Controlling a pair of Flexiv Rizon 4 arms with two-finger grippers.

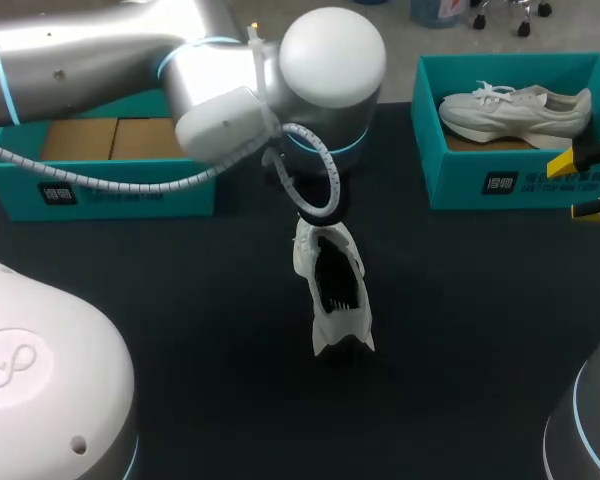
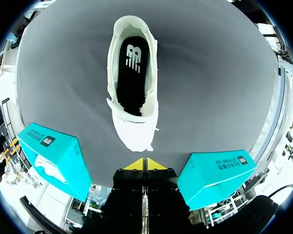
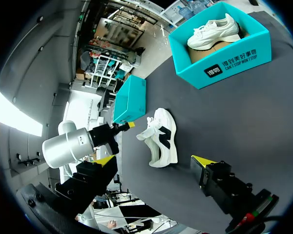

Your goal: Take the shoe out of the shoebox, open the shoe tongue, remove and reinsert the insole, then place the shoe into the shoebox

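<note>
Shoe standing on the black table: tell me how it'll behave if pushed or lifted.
The shoe likely slides rather than rolls, since it rests flat on its sole. Its opened upper looks soft, so the collar may buckle when pinched.

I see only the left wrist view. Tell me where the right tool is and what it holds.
Observer: The right tool hangs open and empty by the front corner of the right shoebox, apart from the shoe on the table.
Operator: Give me the inside of the left shoebox.
Observer: The left shoebox shows only brown cardboard where the left arm does not cover it.
Operator: Describe the shoe's outer side.
Observer: In the right wrist view, the shoe on the table stands on its sole, with a black mark on its side.
</note>
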